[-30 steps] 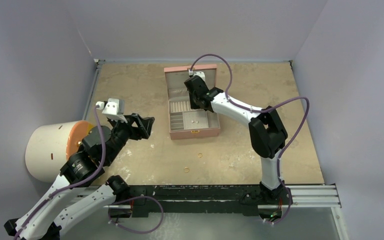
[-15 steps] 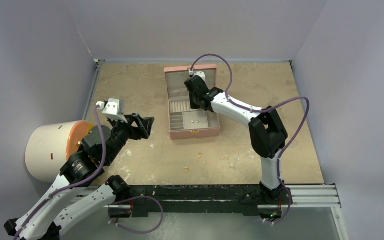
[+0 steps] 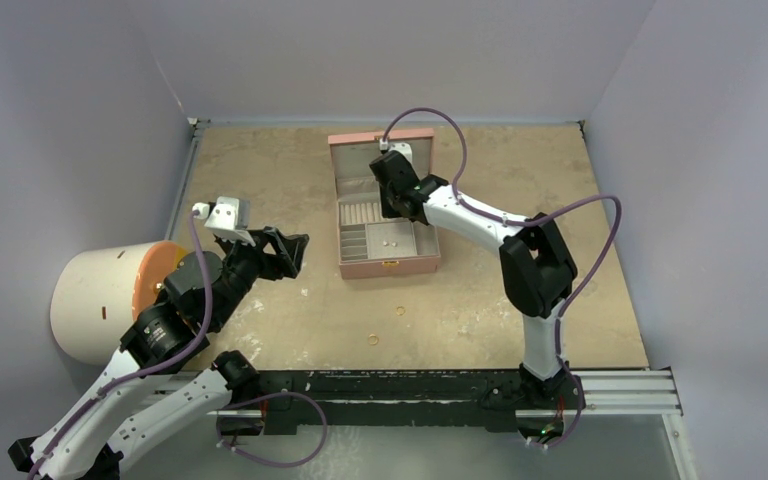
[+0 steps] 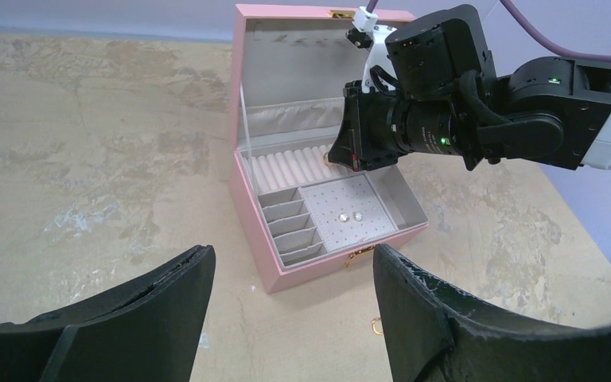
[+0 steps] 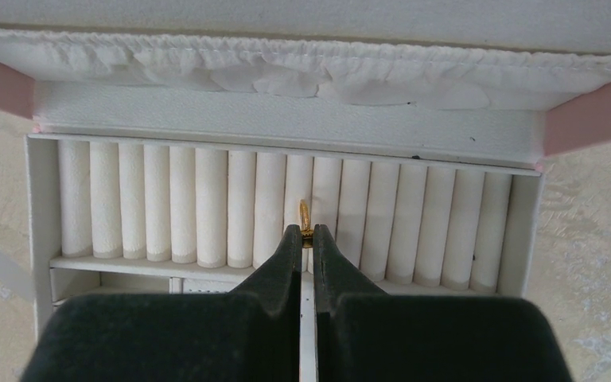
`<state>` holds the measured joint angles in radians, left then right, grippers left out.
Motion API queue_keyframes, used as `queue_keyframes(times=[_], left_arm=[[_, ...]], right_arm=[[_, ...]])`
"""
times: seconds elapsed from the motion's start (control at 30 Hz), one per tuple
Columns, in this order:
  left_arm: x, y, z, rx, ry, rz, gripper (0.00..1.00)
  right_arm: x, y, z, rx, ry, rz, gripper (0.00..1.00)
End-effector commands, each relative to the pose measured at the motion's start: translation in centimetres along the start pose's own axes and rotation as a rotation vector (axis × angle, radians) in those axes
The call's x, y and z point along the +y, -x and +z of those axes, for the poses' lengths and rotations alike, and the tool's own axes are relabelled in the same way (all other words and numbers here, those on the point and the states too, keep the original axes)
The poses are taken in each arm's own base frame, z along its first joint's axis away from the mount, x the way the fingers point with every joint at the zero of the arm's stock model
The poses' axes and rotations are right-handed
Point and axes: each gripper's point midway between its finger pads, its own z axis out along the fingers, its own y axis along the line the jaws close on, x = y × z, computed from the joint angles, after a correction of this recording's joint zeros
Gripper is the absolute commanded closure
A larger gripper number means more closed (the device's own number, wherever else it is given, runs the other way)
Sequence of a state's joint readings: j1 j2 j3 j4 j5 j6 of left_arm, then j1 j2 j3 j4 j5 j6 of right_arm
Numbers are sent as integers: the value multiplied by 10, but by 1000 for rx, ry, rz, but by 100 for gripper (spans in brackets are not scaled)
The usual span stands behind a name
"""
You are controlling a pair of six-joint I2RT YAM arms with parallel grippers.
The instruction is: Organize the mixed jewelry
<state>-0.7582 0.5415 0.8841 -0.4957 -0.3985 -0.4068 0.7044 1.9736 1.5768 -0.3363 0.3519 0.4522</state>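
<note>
The pink compartmented box (image 3: pixel 390 266) stands open mid-table. My right gripper (image 5: pixel 302 231) is shut on a small gold ring (image 5: pixel 305 216), its tips over the white ring rolls (image 5: pixel 207 207) at the back of the box (image 5: pixel 0 83). Two tiny studs (image 4: pixel 348 216) sit on the dotted pad inside. Two more gold rings (image 3: pixel 399 311) (image 3: pixel 373 340) lie on the table in front of the box; one ring (image 4: pixel 376 325) shows beside my left finger. My left gripper (image 4: pixel 293 263) hovers open and empty, left of the box (image 4: pixel 251 239). From above, the left gripper (image 3: pixel 295 255) and right gripper (image 3: pixel 388 205) stand apart.
A white cylinder with an orange face (image 3: pixel 100 300) sits at the left edge beside the left arm. A purple cable (image 3: pixel 450 130) loops above the right arm over the box lid. Walls enclose the table; a metal rail (image 3: pixel 410 385) runs along the near edge.
</note>
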Motion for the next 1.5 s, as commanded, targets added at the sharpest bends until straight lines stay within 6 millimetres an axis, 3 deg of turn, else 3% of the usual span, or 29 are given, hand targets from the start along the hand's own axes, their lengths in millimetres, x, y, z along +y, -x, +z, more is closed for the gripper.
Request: queue_keyframes(times=[0.0,0.3,1.07,1.17,1.47], left_arm=[[1,7,2,-27,9,4,28],[2,7,1,-28,10,4,28],[3,5,3,-21,21,11,28],[4,4,3,-19,23,12,28],[5,3,5,-14,32,17,28]], right_arm=[[-9,20,-18,-57,-17,40,100],[-8,13,-11,-39,-21,43,100],[-7,-19,36,38,-68,44,100],[-6,-17,35,36,-64,47,100],[-3,6,8,-5,-25,58,82]])
